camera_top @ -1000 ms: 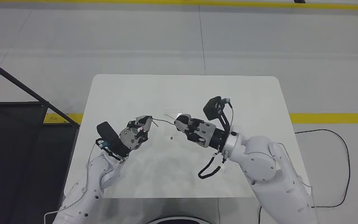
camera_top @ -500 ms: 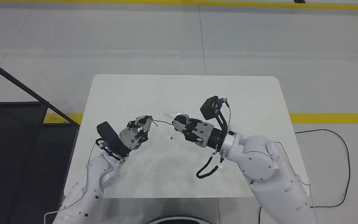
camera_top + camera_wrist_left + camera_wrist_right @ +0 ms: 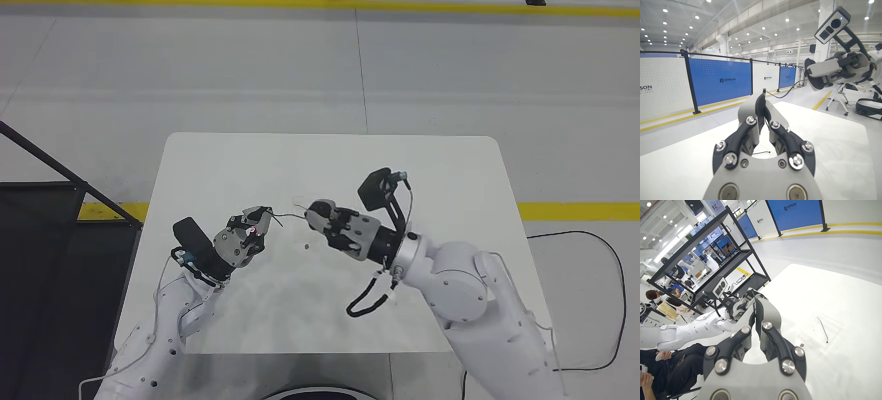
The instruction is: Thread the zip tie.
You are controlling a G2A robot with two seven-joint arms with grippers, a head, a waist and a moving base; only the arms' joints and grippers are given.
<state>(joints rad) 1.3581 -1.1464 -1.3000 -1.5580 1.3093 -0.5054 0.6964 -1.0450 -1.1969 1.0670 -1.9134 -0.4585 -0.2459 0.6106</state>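
Jaws pinch both ends of the zip tie (image 3: 780, 95): the left jaws are pressed together on one end and the right jaws on the other. It is held up above the table (image 3: 430, 170), and the strap sags in a shallow curve between them. Farther out, a second black tie (image 3: 822, 328) lies flat on a clear plastic sheet (image 3: 834, 324) on the table – whether that is a bag I cannot tell. Since a second ago the right jaws have edged closer to the left jaws – the left arm has kept its place.
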